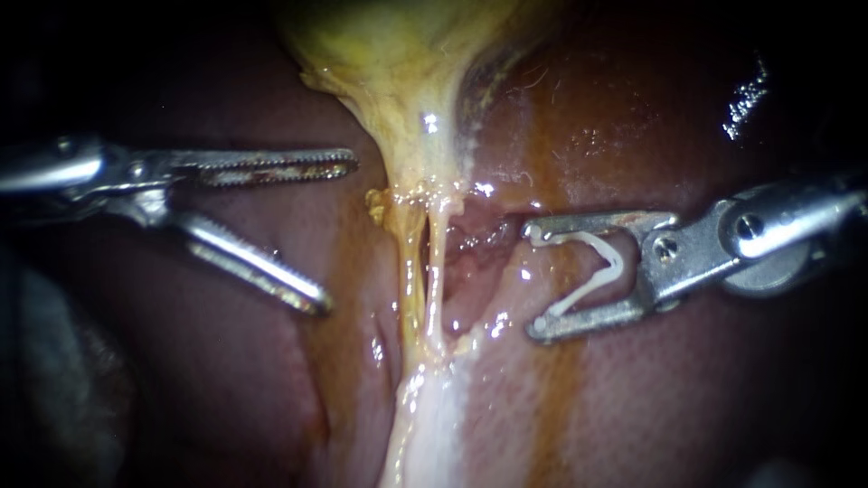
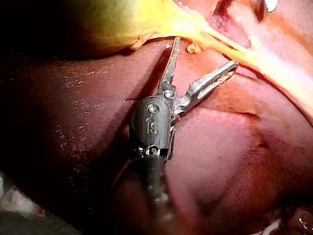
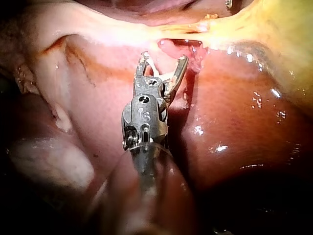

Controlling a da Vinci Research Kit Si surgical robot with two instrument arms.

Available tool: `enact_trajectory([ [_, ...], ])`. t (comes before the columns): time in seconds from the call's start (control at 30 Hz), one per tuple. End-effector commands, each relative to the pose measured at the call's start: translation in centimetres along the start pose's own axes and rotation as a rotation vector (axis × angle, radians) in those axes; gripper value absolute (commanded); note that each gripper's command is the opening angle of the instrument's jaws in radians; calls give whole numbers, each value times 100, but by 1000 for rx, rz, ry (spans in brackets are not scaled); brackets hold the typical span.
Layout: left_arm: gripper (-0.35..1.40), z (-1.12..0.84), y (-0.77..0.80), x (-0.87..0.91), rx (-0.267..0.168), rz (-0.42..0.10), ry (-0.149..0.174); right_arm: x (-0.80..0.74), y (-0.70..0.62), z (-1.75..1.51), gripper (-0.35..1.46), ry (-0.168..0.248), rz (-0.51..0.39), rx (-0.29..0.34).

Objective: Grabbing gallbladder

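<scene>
The yellow gallbladder hangs at the top centre and narrows into pale strands that run down over the liver. My left instrument lies left of the gallbladder's neck. Its serrated jaws are open and hold nothing, with the upper tip a short way from the neck. In the left wrist view those jaws spread just below the gallbladder. My right instrument stands right of the strands, its jaws wide around a white clip. The right wrist view shows this instrument with the clip short of the strands.
Wet red-brown liver surrounds the strands on both sides. A raw pink pocket lies between the strands and the right instrument's tips. A pale fatty band continues downward. Dark shadow fills the view's corners.
</scene>
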Motion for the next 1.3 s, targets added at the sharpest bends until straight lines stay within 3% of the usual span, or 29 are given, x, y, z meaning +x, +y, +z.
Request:
enact_trajectory([
  [0.03,84,3,-3,0,3,-1,-1,0,0,0,50,0,0,0],
  [0.17,81,13,-10,-2,6,7,-1,0,0,0,50,0,0,0],
  [0.67,49,28,-11,-24,16,-85,-2,0,0,0,50,0,0,0],
  [0.87,14,24,-10,-25,13,-120,-2,0,0,0,50,0,0,0],
  [1.03,-32,19,-10,-24,9,-156,-3,0,0,0,50,0,0,0],
  [1.3,-35,15,-5,-16,7,-184,-3,0,0,1,50,0,0,0],
])
